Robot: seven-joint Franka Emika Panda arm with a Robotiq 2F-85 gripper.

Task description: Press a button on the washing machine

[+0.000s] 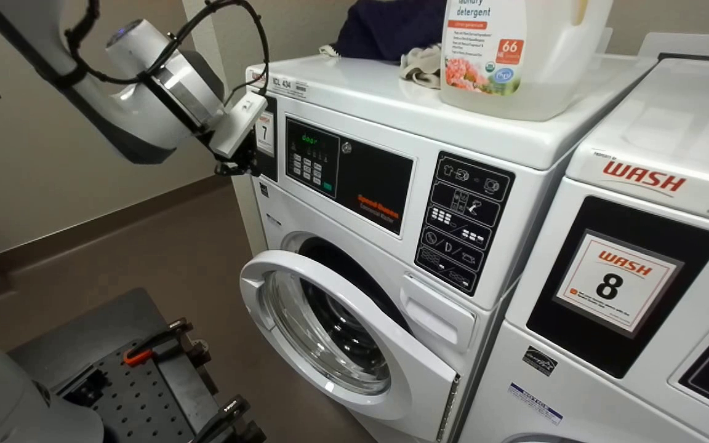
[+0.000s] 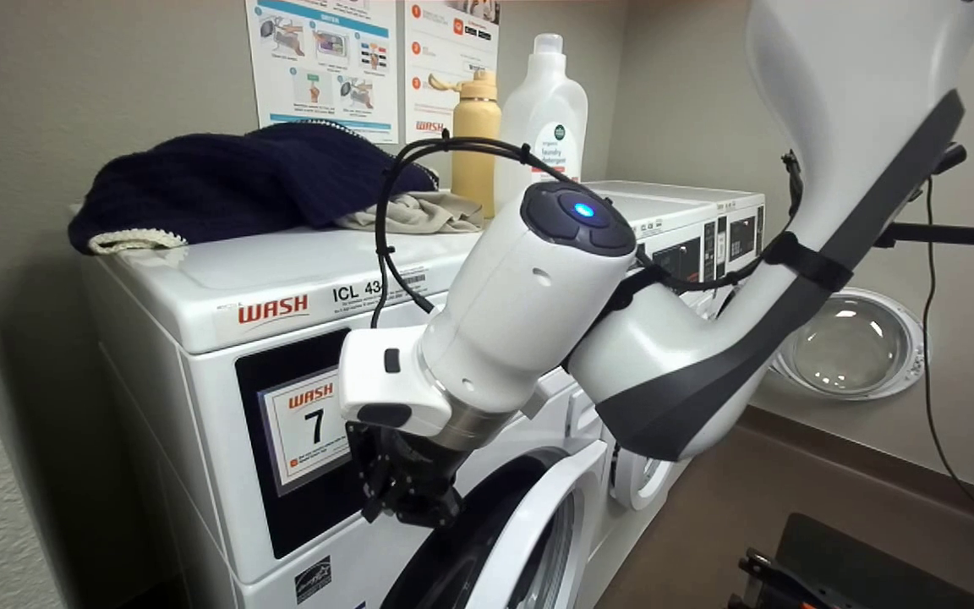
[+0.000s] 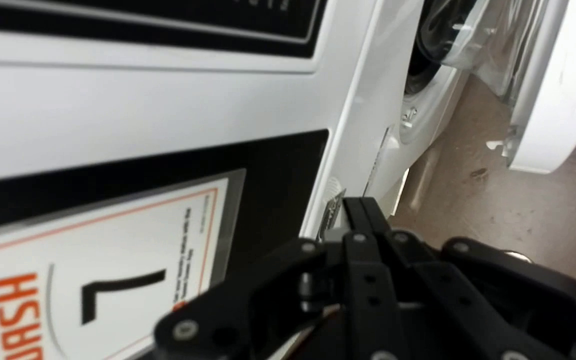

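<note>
The white washing machine point(image 1: 364, 101) has a wide dark control panel point(image 1: 374, 172) and a porthole door point(image 1: 416, 375) that stands open. Its small keypad point(image 1: 307, 167) has several pale buttons, a green one and a lit green "door" display point(image 1: 309, 138). It also shows in an exterior view point(image 2: 199, 423), where the arm hides the keypad. My gripper point(image 1: 237, 167) is at the keypad's left, by the label with a 7 point(image 1: 264, 132). In the wrist view the gripper point(image 3: 363, 201) is shut and empty, fingertips together, beside the black panel with that label point(image 3: 118, 300). The keypad's buttons are out of the wrist view.
A detergent bottle point(image 1: 484, 67) and a dark blue cloth point(image 1: 385, 31) lie on top of the machine. A yellow bottle point(image 2: 476, 144) stands behind. A second washer point(image 1: 613, 172) with a red "WASH" label stands alongside. The open door juts out below the gripper.
</note>
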